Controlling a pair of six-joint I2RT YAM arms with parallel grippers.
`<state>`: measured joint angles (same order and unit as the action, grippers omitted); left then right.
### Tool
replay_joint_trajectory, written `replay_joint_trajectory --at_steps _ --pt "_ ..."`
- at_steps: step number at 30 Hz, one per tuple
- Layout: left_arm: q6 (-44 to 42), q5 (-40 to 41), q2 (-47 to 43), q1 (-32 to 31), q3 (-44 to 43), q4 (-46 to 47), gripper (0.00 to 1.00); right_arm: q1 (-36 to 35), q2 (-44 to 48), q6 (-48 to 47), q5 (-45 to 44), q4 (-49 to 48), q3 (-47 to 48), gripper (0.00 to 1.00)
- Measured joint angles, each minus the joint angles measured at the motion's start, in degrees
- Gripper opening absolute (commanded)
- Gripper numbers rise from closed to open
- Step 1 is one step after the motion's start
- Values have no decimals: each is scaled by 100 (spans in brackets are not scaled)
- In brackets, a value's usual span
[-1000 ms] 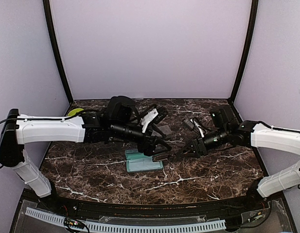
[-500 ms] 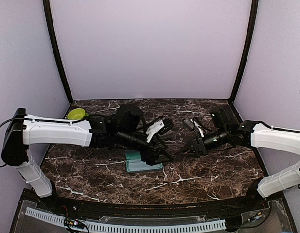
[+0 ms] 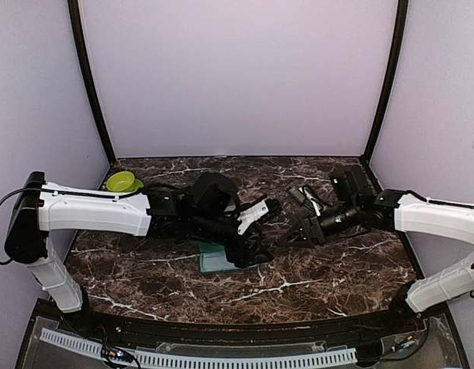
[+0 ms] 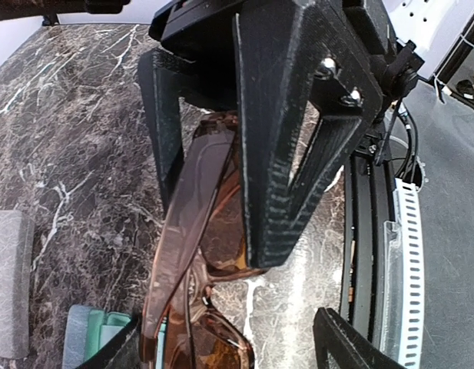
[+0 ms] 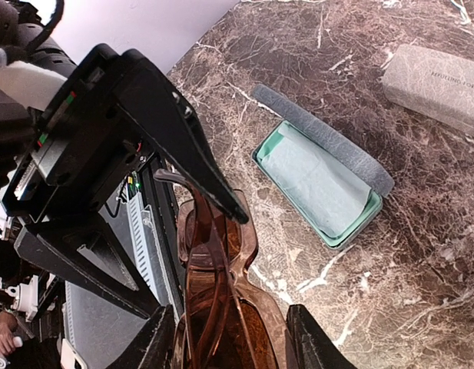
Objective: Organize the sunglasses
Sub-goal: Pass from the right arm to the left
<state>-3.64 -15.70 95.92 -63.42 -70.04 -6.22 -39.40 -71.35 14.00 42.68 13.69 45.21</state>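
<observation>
One pair of sunglasses (image 5: 229, 307) with a translucent brown frame and brown lenses hangs above the table between the two grippers. My right gripper (image 5: 229, 332) is shut on it, a finger on each side of the frame. It also shows in the left wrist view (image 4: 187, 231), pinched by the right gripper's fingers (image 4: 267, 154). My left gripper (image 4: 229, 338) is open, its jaws wide apart around the other end of the glasses. In the top view the left gripper (image 3: 254, 250) and right gripper (image 3: 288, 240) meet at mid-table. The second pair is out of view.
An open case (image 5: 317, 184) with a teal inside and a light cloth lies under the left gripper, also in the top view (image 3: 217, 261). A closed grey case (image 5: 440, 84) lies beyond it. A green bowl (image 3: 123, 181) stands at the back left.
My left arm has come down and its gripper has stayed next to the right gripper over the open case. The right gripper has edged slightly left.
</observation>
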Motion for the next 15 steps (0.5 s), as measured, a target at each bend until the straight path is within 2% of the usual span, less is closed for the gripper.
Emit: replay_joint_trajectory --at_steps 5,11,15 --pt "-125 382 0 -22 2 15 74 0 -68 0 -9 2 9 13" --pt "-455 688 -114 -61 184 177 88 0 -179 0 -11 4 44 13" --pt "-804 905 -114 -267 184 160 90 0 -184 4 -11 0 90 12"
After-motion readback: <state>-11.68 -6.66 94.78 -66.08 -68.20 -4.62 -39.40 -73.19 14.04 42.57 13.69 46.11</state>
